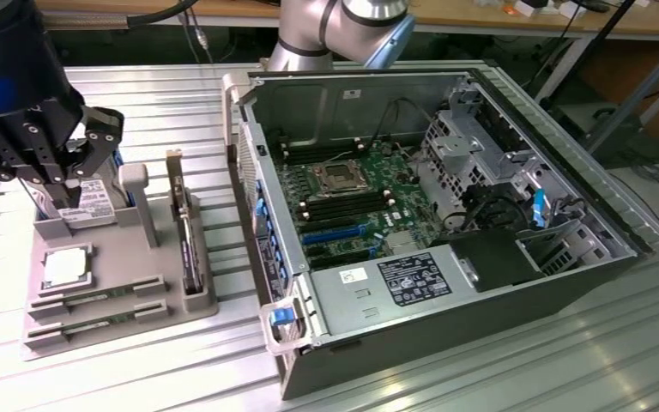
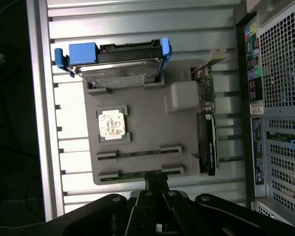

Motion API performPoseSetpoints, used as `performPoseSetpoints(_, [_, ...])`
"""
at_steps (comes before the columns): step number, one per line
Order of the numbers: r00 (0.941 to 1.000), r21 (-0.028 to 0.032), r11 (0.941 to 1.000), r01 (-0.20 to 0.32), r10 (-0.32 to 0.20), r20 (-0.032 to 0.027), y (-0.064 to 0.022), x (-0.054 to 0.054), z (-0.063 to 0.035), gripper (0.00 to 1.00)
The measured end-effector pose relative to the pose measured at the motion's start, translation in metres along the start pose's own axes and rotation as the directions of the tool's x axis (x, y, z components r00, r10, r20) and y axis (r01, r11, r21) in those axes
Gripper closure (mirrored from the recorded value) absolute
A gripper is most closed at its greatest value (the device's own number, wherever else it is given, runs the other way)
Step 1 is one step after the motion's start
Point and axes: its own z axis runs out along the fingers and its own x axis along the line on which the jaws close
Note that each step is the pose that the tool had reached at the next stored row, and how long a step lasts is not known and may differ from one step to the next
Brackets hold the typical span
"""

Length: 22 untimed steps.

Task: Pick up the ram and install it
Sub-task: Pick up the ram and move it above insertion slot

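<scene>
Two ram sticks lie in parallel slots of the grey tray (image 2: 152,130): one ram (image 2: 140,154) further in, the other ram (image 2: 132,174) by the tray's edge. In the exterior view they are the ram (image 1: 92,299) and the ram (image 1: 89,327) at the tray's front. My gripper (image 2: 155,179) hangs above the tray with its black fingers together and nothing between them, its tips over the edge-side stick. The exterior view has the gripper (image 1: 69,178) high over the tray's front. The open computer case (image 1: 421,103) lies to the exterior view's right, with its motherboard (image 1: 359,206) exposed.
The tray also holds a hard drive (image 2: 120,69) in a blue bracket, a silver processor (image 2: 111,124) and a dark expansion card (image 2: 209,142) standing on edge. A ribbed metal table (image 1: 559,343) carries everything. The case's rear grille (image 2: 280,59) sits close beside the tray.
</scene>
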Motion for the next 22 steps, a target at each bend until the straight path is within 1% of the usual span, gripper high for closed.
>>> performPoseSetpoints(8, [1.0, 0.0009, 1.0, 0.0, 0.0, 0.0001, 0.0001, 0.0, 0.0005, 0.89])
performPoseSetpoints(10, [1.0, -0.0025, 1.0, 0.003, -0.003, 0.0017, 0.0, 0.0, 0.0016, 0.89])
performPoseSetpoints(12, [0.9993, -0.0051, 0.9993, 0.038, -0.038, 0.0004, 0.0001, 0.0, 0.0026, 0.89])
performPoseSetpoints(14, [0.9971, -0.0064, 0.9971, 0.076, -0.076, -0.0012, -0.0001, 0.0, 0.0049, 0.89])
performPoseSetpoints(15, [0.9922, -0.0077, 0.9921, 0.125, -0.125, -0.0034, -0.0002, 0.0, 0.0084, 0.89])
performPoseSetpoints(16, [0.9874, -0.0089, 0.9873, 0.158, -0.158, -0.0047, -0.0004, 0.001, 0.0112, 0.89])
performPoseSetpoints(18, [0.974, -0.0111, 0.974, 0.226, -0.226, -0.0075, -0.0006, 0.001, 0.0163, 0.89])
performPoseSetpoints(21, [0.9554, -0.0136, 0.9554, 0.295, -0.295, -0.01, -0.0008, 0.001, 0.0218, 0.89])
performPoseSetpoints(22, [0.9435, -0.0151, 0.9435, 0.331, -0.331, -0.0113, -0.001, 0.001, 0.0249, 0.89])
